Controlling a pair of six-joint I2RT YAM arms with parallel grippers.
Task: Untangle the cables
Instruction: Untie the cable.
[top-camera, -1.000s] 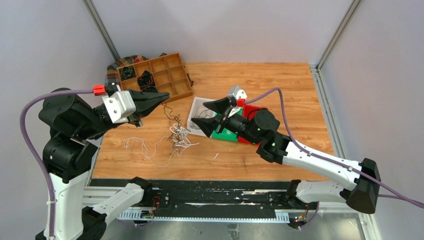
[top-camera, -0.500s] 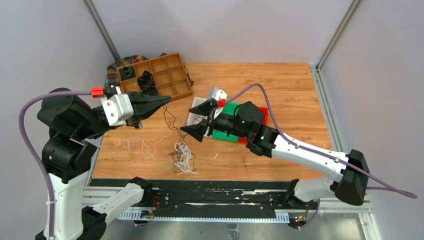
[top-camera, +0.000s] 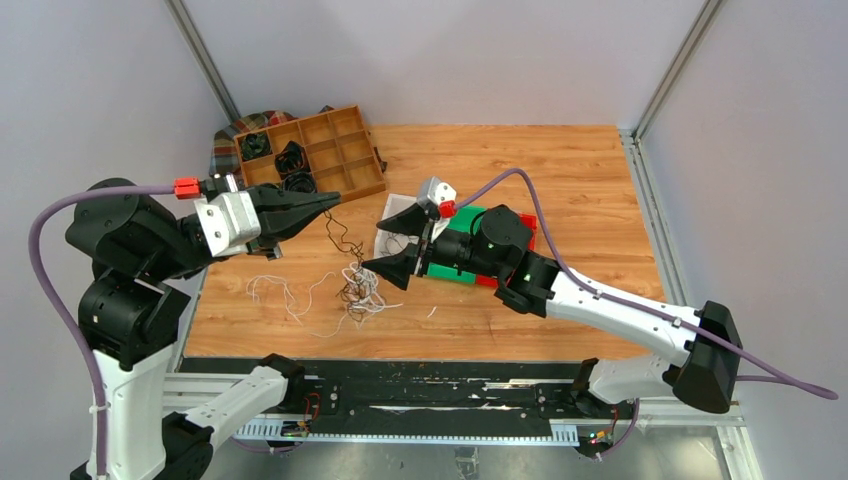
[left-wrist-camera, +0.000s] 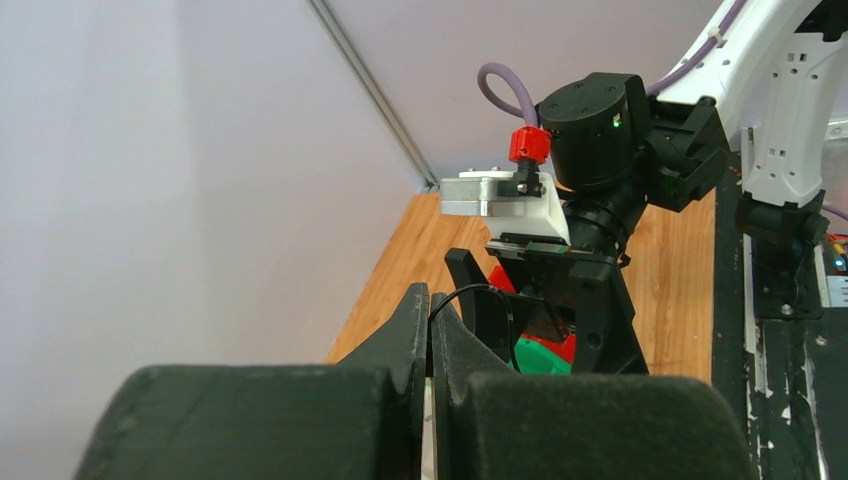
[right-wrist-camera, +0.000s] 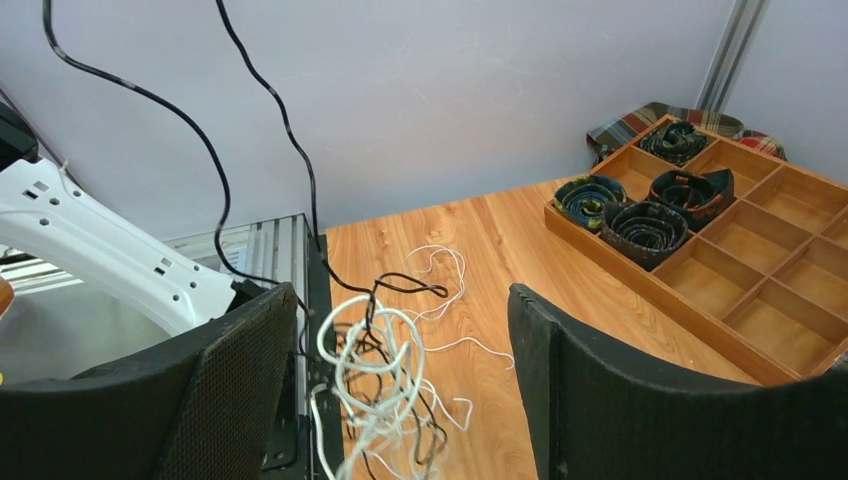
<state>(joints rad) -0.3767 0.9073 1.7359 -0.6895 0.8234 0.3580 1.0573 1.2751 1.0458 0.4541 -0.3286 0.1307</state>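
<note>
- Left gripper (top-camera: 331, 199) is closed, pinching one thin black cable (top-camera: 340, 236) at its tips. The left wrist view shows the jaws pressed together, with a small black loop (left-wrist-camera: 478, 291) sticking out just past them.
- Left gripper is raised above the table (top-camera: 580, 180), near the front edge of the wooden tray (top-camera: 300, 117).
- The black cable drops from the left tips down to the cable tangle (top-camera: 362, 287) (white and black strands bunched together, can't tell which strand is which inside).
- The tangle hangs above the table near its front-left part, between the two grippers in the top view.
- Loose white strands (top-camera: 284, 294) trail left of the tangle, lying flat on the wood.
- Right gripper (top-camera: 396, 241) is open wide and holds nothing, fingers pointing left toward the tangle.
- In the right wrist view the tangle (right-wrist-camera: 375, 372) shows in the gap between the two fingers (right-wrist-camera: 235, 375), and black cable rises from it out of the top of the view. Can't tell if either finger touches it.
- The tray (right-wrist-camera: 650, 287) is at the far-left corner, with thick black coiled rolls (right-wrist-camera: 640, 226) in some compartments and plaid cloth (right-wrist-camera: 660, 112) behind it.
- A green and red block (top-camera: 447, 271) lies under the right arm.
</note>
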